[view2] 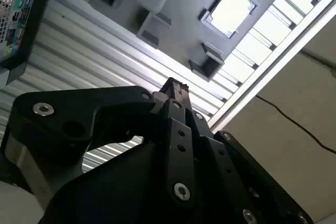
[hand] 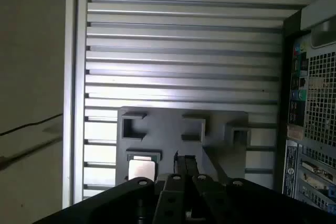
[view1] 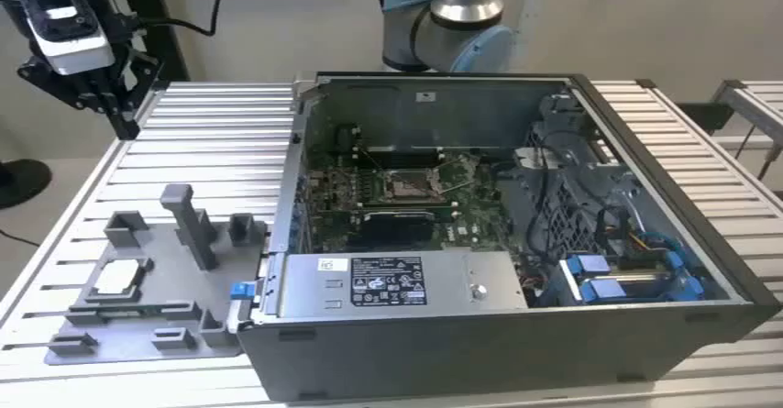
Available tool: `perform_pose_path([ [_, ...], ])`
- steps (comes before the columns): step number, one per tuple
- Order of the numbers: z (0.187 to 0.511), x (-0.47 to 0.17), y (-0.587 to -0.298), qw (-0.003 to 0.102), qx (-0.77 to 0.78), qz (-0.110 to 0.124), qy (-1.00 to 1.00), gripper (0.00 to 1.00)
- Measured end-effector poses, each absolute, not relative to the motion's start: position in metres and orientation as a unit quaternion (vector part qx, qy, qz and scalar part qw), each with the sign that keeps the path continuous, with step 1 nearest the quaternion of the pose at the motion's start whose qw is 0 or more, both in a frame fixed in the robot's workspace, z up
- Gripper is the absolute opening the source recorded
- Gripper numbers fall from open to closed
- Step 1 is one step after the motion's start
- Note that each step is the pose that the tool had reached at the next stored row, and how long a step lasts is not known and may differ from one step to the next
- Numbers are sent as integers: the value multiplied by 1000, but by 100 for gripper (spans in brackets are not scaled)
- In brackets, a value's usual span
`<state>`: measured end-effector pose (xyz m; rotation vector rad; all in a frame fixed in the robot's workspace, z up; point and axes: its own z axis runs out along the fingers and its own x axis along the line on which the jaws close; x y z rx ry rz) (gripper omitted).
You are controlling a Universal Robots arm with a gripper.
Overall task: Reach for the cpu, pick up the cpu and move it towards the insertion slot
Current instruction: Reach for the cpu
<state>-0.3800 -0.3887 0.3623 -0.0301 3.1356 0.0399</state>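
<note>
The cpu (view1: 119,277) is a pale square chip lying flat in a recess of the grey fixture plate (view1: 135,342), at the exterior view's left. It shows in both wrist views as a bright square (view2: 229,11) (hand: 142,167). My gripper (view1: 104,104) hangs high above the table's far left corner, well away from the cpu, with nothing in it. In both wrist views its black fingertips (view2: 173,85) (hand: 184,159) lie together, shut. The insertion slot (view1: 410,185) is a silver-framed socket on the green board inside the open computer case.
The open computer case (view1: 514,335) takes up the middle and right of the ribbed metal table (view1: 208,133). Grey posts and blocks (view1: 190,225) stand on the fixture plate around the cpu. The arm's base (view1: 446,23) stands behind the case.
</note>
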Motion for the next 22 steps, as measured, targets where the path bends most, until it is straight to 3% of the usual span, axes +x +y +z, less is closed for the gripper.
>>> perform_pose_path([
  [22, 362, -380, -386, 11, -10, 4, 1000, 0],
])
